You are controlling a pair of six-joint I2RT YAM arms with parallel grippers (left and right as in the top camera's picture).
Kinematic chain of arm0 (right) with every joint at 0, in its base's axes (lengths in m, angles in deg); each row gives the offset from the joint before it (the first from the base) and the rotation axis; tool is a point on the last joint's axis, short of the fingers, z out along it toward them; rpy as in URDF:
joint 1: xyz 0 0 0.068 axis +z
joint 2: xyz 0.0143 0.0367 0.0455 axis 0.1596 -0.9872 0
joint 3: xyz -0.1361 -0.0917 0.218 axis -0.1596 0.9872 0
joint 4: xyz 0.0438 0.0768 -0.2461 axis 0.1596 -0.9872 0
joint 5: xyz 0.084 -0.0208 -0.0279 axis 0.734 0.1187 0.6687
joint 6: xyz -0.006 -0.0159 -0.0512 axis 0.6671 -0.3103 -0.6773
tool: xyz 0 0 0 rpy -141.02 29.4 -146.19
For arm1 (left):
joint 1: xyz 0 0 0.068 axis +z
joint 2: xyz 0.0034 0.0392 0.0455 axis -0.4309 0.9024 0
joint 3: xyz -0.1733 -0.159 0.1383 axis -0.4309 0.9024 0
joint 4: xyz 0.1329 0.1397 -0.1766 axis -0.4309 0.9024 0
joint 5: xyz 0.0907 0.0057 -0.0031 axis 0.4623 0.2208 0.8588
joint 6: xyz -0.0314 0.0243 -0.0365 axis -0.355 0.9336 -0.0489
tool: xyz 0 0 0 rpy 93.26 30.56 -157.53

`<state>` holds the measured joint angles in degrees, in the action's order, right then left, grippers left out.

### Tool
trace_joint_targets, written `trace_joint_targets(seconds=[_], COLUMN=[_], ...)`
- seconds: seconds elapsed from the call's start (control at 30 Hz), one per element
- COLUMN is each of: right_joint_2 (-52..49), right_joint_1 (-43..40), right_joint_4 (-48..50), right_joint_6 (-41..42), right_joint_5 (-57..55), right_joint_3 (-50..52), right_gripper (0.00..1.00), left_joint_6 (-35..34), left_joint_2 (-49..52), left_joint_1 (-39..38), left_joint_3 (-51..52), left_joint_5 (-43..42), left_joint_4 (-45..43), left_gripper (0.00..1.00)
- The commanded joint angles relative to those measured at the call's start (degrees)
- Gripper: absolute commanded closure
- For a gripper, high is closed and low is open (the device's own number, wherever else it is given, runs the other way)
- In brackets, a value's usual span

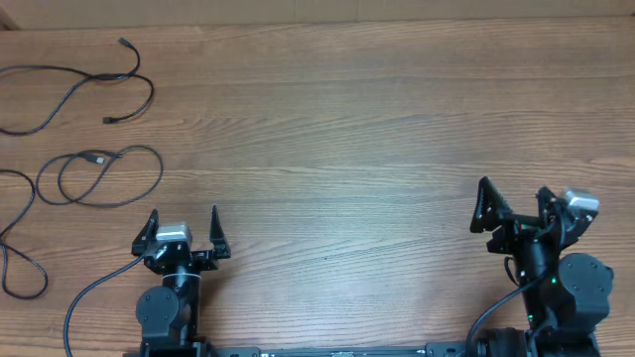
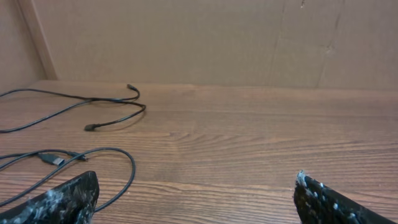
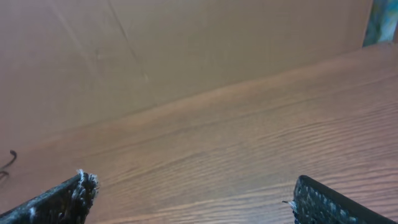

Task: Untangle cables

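Overhead: upper cable [image 1: 99, 77] and lower cable [image 1: 96, 157] lie at the surface's [image 1: 347, 129] far left.
Axis: both run mostly left-right in loose loops.
Left fingers [image 1: 147, 230]: wide, holding nothing, near lower cable.
Right fingers [image 1: 483, 206]: wide, holding nothing.

We see soft, even, warm light; cables [image 1: 95, 157] cast faint shadows; the right wrist view is hazy

Filling nearly whole overhead view with brown wood-grain table [image 1: 357, 119], grain running left to right. Backing onto plain tan wall panel [image 2: 205, 37] with faint creases, meeting table in straight seam. Taking soft even light. Showing blue-green strip [image 3: 380, 22] at right wrist view's top-right corner.
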<state>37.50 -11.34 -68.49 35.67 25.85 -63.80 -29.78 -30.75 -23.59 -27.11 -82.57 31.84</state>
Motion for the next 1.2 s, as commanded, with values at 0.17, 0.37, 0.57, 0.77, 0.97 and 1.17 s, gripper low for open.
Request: trace_joint_targets(seconds=[0.17, 0.37, 0.57, 0.77, 0.97, 1.17], right_joint_2=[6.47, 12.48, 16.72, 18.01, 18.01, 18.01], right_joint_1=[0.22, 0.22, 0.22, 0.22, 0.22, 0.22], right_joint_4=[3.89, 6.01, 11.5, 16.5, 17.94, 19.85], right_joint_6=[-0.76, -3.5, -3.54, -3.54, -3.76, -6.56], right_joint_5=[1.44, 2.71, 3.72, 5.31, 5.55, 6.75], right_joint_3=[5.46, 9.66, 14.84, 18.88, 20.94, 23.63], right_gripper=[0.0, 0.0, 0.0, 0.0, 0.0, 0.0], left_joint_6=[0.26, 0.26, 0.26, 0.26, 0.26, 0.26], left_joint_2=[-0.63, -0.63, -0.63, -0.63, -0.63, -0.63], left_joint_1=[0.31, 0.31, 0.31, 0.31, 0.31, 0.31], left_joint_3=[0.22, 0.22, 0.22, 0.22, 0.22, 0.22], left_joint_5=[-0.46, -0.46, -0.46, -0.46, -0.46, -0.46], left_joint_4=[-0.02, -0.02, -0.02, -0.02, -0.02, -0.02], left_gripper=[0.0, 0.01, 0.0, 0.0, 0.0, 0.0])
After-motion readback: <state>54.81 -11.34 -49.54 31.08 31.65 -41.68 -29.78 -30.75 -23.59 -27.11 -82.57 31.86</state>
